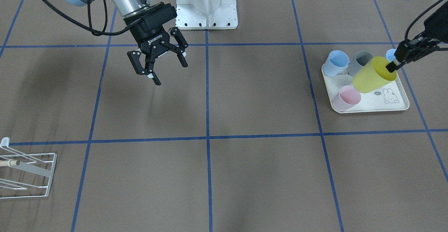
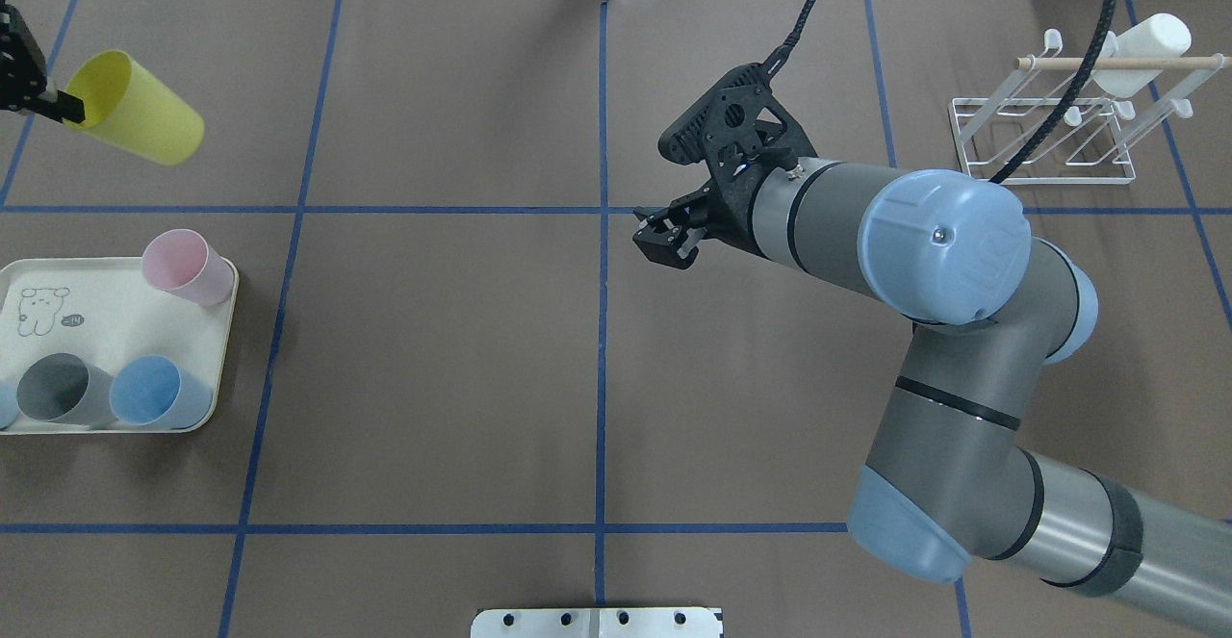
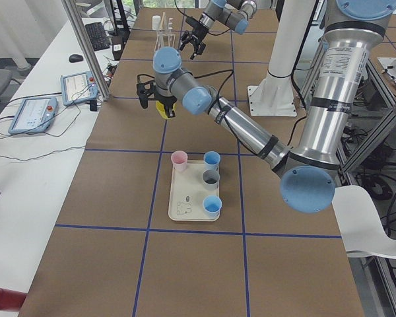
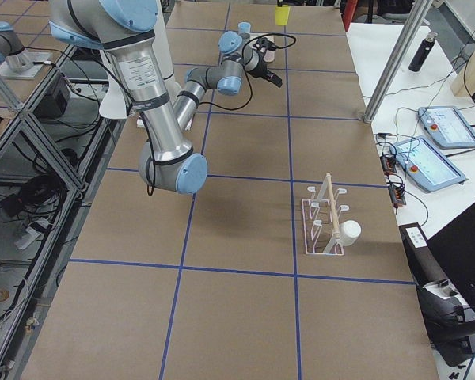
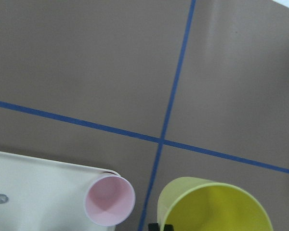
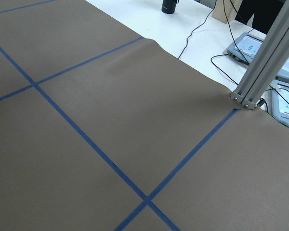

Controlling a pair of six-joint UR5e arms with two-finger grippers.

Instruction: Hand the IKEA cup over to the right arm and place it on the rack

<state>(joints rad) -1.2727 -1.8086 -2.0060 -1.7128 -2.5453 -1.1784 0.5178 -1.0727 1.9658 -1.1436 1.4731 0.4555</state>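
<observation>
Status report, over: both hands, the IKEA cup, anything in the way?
Left hand shut on yellow cup, lifted, tilted. Right hand open, empty, mid-table. Nothing between them; rack holds one white cup.

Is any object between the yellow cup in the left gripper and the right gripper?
Nothing visible does. Only bare table lies between the yellow cup and the right gripper, whose jaws are open; the tray is off that line.

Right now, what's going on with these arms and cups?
The left gripper holds a yellow cup by its rim, lifted and tilted beside the tray, where a pink cup, a grey cup and blue cups stand. The right gripper hangs open and empty over mid-table. The rack at the table's other end holds one white cup.
</observation>
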